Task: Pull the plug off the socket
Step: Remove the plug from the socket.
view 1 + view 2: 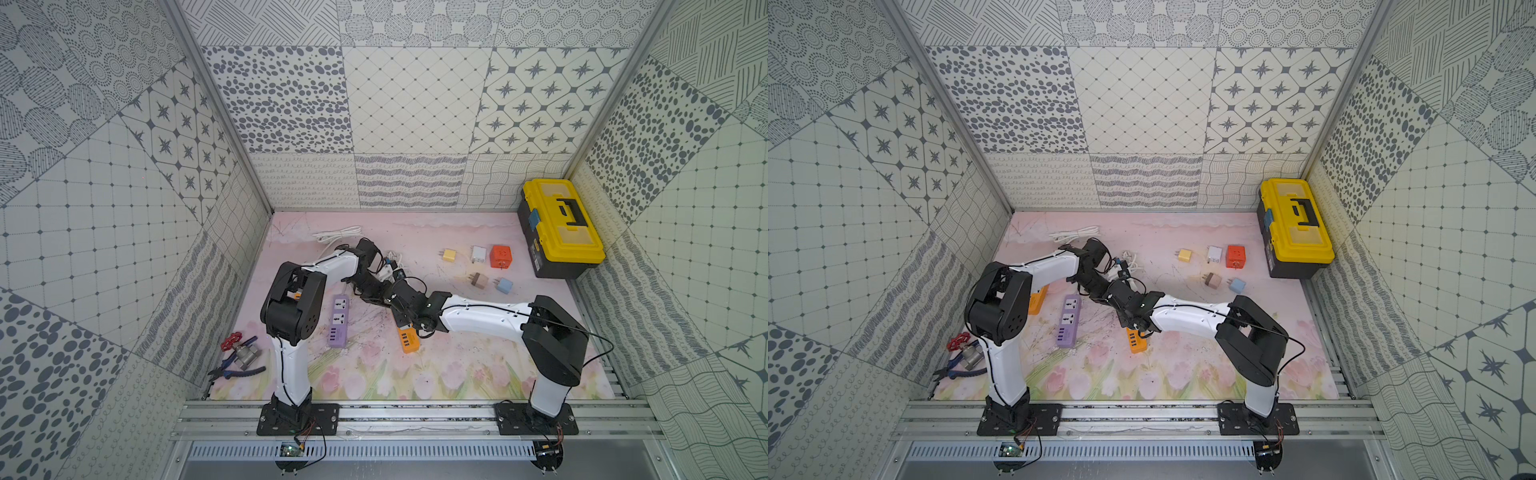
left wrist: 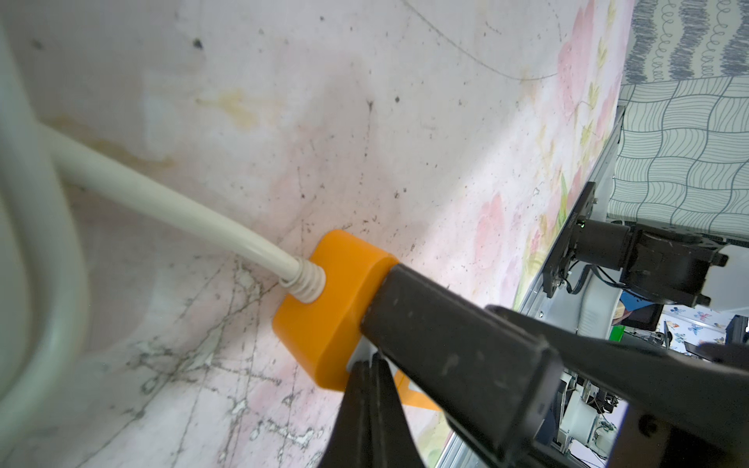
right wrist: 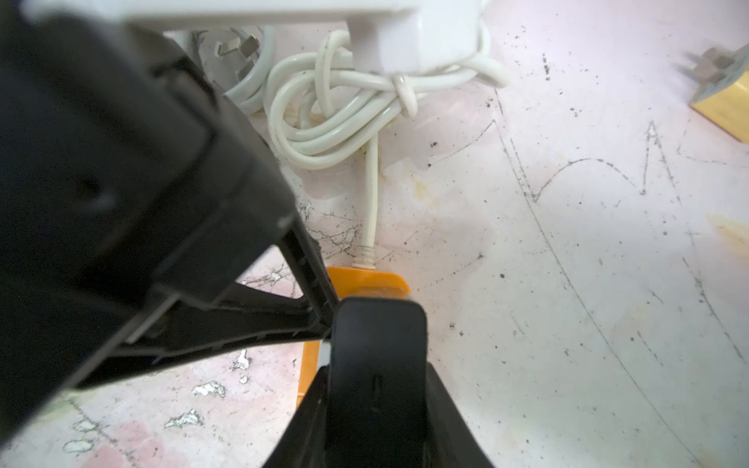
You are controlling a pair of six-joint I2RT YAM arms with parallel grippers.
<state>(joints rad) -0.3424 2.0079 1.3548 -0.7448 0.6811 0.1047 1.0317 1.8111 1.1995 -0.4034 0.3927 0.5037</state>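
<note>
both arms crowd over the orange strip (image 1: pixel 408 341) mid-mat, towards the front; most of it sits under the r wrist. left gripper (image 2: pixel 371 366) is pinched closed, tips on the strip near its cord end. right gripper (image 3: pixel 375 324) is clamped tight right beside it. a black block (image 2: pixel 360 349) shows between its fingers, looks like the plug, can't tell for sure. the cord (image 3: pixel 371 194) runs off to a knotted bundle (image 3: pixel 344 109) beside a white strip (image 3: pixel 405 36).

around: purple strip (image 1: pixel 338 320) just left of the grippers, 2 sockets on it. another orange piece (image 1: pixel 1037 301) is half hidden behind the l arm. 5 loose adapters to the right: yellow cube (image 1: pixel 449 254), white cube (image 1: pixel 478 254), orange cube (image 1: pixel 500 256), tan cube (image 1: pixel 479 281), blue cube (image 1: pixel 504 286). 1 yellow toolbox (image 1: pixel 561 224) in the far r corner, label on its side too small to read. front-left: 1 red-wheel valve (image 1: pixel 231 342), 1 pr pliers (image 1: pixel 239 372). 1 spare cable (image 1: pixel 336 233) coiled at the back.
</note>
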